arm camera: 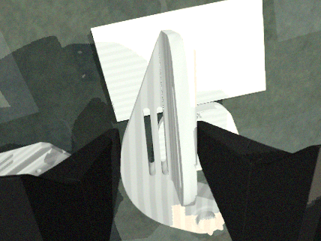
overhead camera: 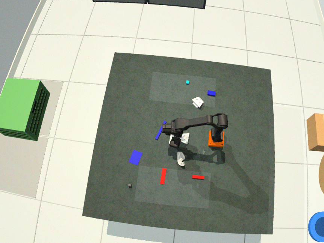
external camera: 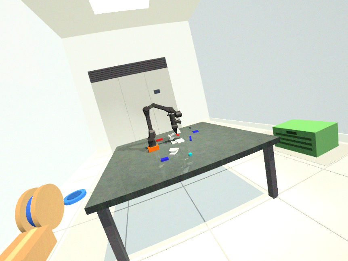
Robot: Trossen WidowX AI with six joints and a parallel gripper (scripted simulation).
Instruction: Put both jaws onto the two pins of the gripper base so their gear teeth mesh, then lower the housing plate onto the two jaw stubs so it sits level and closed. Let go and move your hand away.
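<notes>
My gripper (arm camera: 157,134) (external camera: 175,132) is shut on a white slotted jaw (arm camera: 139,185), whose raised rib stands between the fingers. It hangs above the gripper base (overhead camera: 185,138) (arm camera: 222,114); jaw and right finger hide most of the base and its pins. A white rectangular panel (arm camera: 229,50) (external camera: 180,140) lies beside the base; whether they are joined is unclear. The other white jaw (overhead camera: 180,158) (arm camera: 34,159) lies on the table on the red blocks' side of the base. The white housing plate (overhead camera: 198,102) (external camera: 174,150) lies apart, on the cyan cube's side.
The dark table (overhead camera: 243,91) (external camera: 232,144) also bears a blue bar (overhead camera: 159,132), a blue square (overhead camera: 135,157), a blue block (overhead camera: 211,93), a cyan cube (overhead camera: 187,82), two red blocks (overhead camera: 163,176) (overhead camera: 197,177) and a small dark cube (overhead camera: 129,185). The arm's orange base (overhead camera: 216,145) is near.
</notes>
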